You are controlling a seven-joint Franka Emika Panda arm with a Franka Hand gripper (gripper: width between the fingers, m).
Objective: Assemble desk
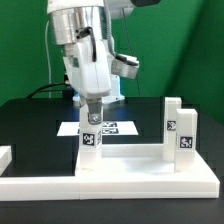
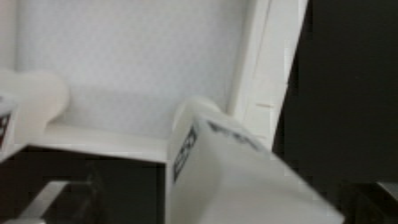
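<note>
In the exterior view, the pincer (image 1: 91,119) is open around the top of an upright leg (image 1: 91,139) standing on the desk top (image 1: 130,172) near the black table's (image 1: 30,125) front. Wrist view: leg (image 2: 222,165) fills the foreground; light, stiff, smooth plastic, best gripped across flat sides

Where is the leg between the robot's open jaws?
In the exterior view, the leg stands upright between the open jaws near the desk top's left end, with another leg standing at the right.
</note>
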